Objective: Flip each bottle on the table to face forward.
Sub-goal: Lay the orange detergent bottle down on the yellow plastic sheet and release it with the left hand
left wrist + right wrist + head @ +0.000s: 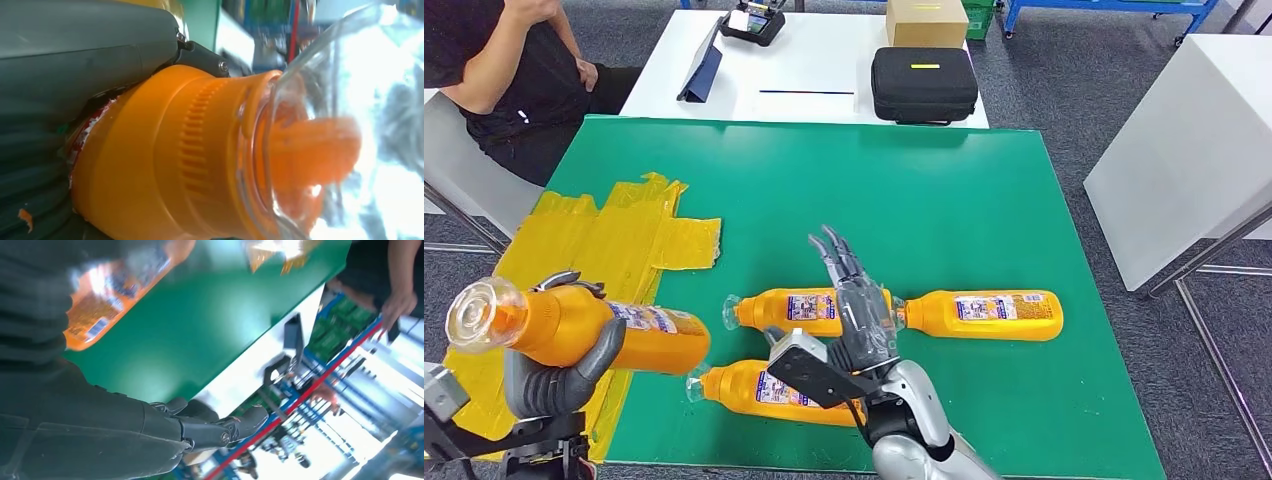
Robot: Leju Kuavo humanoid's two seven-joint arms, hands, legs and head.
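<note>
- The left hand [552, 375] grasps an orange bottle [574, 328] by its body and holds it lifted over the near left corner of the green tabletop [944, 210], clear cap [474, 312] pointing left and toward the robot.
- From the left wrist, the same bottle's ribbed orange collar and clear cap show close up, with the hand's grey cover pressed along the body.
- The right hand [856, 318] holds nothing; its fingers [834, 255] are released and stretched out, pointing away from the robot.
- That hand hangs above the spot where two lying bottles meet: the middle bottle [799, 310] on its left and the right bottle [989, 314] on its right. It touches neither.
- Both of these lie on their sides in a row across the tabletop, caps to the left, white labels showing.
- A near bottle [759, 388] lies closer to the robot, partly behind the right wrist, cap also to the left.
- Yellow crumpled sheets [614, 240] are taped down on the left part of the tabletop.
- Beyond the green surface stands a white table [824, 70] with a black case [923, 83], a cardboard box [927, 20] and a dark folder [704, 70].
- A person [514, 70] in black sits at the far left.
</note>
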